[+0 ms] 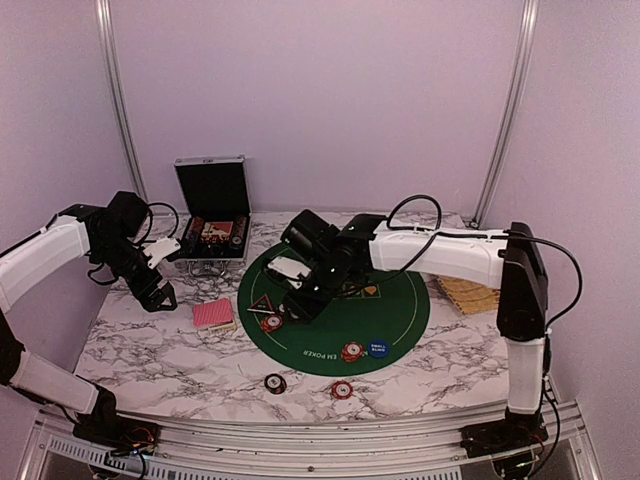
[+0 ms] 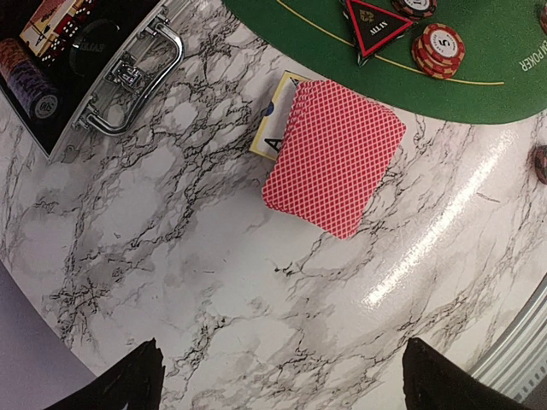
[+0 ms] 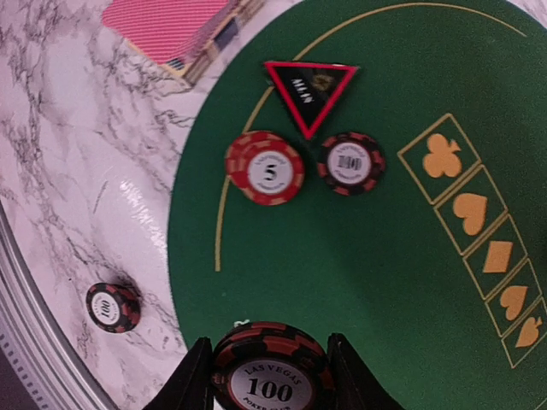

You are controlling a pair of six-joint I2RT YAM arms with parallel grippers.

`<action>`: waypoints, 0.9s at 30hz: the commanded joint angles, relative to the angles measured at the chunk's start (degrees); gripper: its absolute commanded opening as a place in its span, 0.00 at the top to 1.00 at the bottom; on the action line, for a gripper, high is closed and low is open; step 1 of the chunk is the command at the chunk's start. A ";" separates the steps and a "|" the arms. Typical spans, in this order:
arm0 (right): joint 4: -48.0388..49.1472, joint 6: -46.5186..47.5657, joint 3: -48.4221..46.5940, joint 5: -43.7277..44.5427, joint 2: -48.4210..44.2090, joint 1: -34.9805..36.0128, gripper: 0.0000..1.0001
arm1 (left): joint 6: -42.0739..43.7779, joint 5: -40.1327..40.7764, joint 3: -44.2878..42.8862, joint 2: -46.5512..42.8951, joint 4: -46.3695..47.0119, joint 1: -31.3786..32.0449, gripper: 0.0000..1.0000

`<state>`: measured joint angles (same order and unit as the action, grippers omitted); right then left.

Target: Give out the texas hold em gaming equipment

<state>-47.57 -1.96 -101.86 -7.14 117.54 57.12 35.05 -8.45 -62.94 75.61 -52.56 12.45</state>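
right gripper [image 3: 272, 380]: closed on a short stack of black 100 chips [image 3: 272, 354], fingers pressing its striped rim, over the green mat [image 3: 367, 282].
handling: likely dense, stiff and smooth-edged; grip across the rim and keep it level so the stack doesn't shear.
left gripper [image 2: 286, 384]: spread wide, empty, above the marble table [image 2: 171, 282].
card deck [image 2: 333, 154]: pink-red backs, just off the mat; probably light and slippery, best pinched by the long edges.

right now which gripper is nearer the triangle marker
Right. The right gripper, holding a chip, is just beside the triangle marker; the left gripper is off the mat, beyond the cards.
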 commanded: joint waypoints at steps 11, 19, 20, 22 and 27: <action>9.20 -3.17 6.17 4.36 0.23 -23.42 0.91 | 0.28 0.53 -1.88 -0.76 0.24 0.12 0.01; 11.05 -3.14 2.86 4.31 6.25 -28.44 0.91 | 0.45 0.58 -2.58 0.04 0.20 0.12 0.01; 11.34 -3.17 2.61 4.26 7.19 -28.80 0.90 | 0.46 0.58 -2.62 0.19 0.18 0.12 0.01; 11.61 -3.23 1.91 4.07 8.48 -29.43 0.90 | 0.46 0.66 -2.63 0.31 0.21 0.12 0.01; 11.90 -3.09 -0.41 4.09 11.30 -30.46 0.90 | 0.46 0.65 -2.72 0.46 0.17 0.12 0.01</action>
<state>-37.47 -4.51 -98.06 -3.46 127.42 27.68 35.14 -7.86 -64.20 75.72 -52.51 12.45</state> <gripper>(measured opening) 0.389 0.989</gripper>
